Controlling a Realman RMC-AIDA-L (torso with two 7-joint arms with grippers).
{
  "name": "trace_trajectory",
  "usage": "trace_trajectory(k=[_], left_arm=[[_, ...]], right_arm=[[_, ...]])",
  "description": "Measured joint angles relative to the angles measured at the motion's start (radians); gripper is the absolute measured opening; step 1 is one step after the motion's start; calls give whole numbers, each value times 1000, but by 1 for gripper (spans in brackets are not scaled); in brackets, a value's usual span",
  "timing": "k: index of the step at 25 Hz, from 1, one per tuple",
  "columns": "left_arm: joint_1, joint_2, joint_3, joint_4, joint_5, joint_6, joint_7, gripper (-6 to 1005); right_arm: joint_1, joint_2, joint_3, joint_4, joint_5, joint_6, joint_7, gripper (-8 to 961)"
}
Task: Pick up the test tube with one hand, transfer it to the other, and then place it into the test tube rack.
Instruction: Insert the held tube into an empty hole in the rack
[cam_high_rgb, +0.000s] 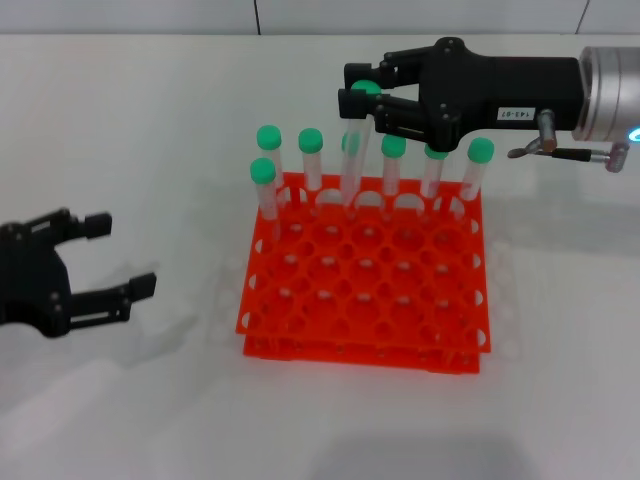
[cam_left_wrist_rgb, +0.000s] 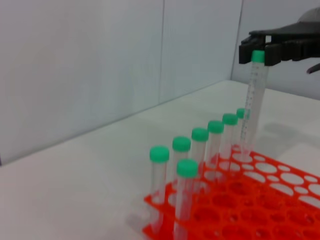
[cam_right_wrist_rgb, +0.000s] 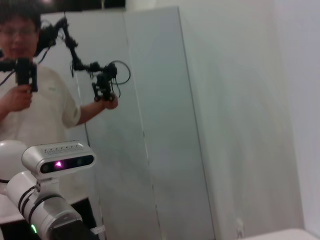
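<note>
Nearest the head camera, the left tool (cam_high_rgb: 105, 258) moves well above the white counter (cam_high_rgb: 150, 130), its fingers spread and empty, well apart from the work. Across the scene the right tool (cam_high_rgb: 362, 95), on its silver-white forearm, is clenched on the green cap of the test tube (cam_high_rgb: 356, 160), which hangs upright with its lower end just above or barely inside the back row of the test tube rack (cam_high_rgb: 365, 290); which of the two cannot be told. From the left wrist camera the held tube stands taller than its six capped neighbours in the back row, with one more tube in front of them. By the look of it, the tube is light, stiff, smooth-walled plastic, likely slick along the barrel, so the ridged cap or the shoulder just beneath it offers the surest hold; a receiving tool would probably do best taking the bare barrel lower down. Judging by this, the handover is not yet done.
</note>
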Motion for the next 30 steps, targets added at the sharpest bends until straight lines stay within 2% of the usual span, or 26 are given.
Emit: trace_trajectory(k=[6,10,21,30], left_arm=[[2,0,-36,-153,-14,-19,121,878],[0,0,-45,-209,-46,-21,182,875],[-3,0,-47,-222,-50,-37,217,875],[-3,2,-48,-244,-51,-50,227,876]], right_arm=[[26,7,-85,-11,1,73,23,265],[38,13,-106,-8,4,113,24,265],[39,22,-126,20,66,150,27,265],[24,21,-297,55,264,241,-38,265]])
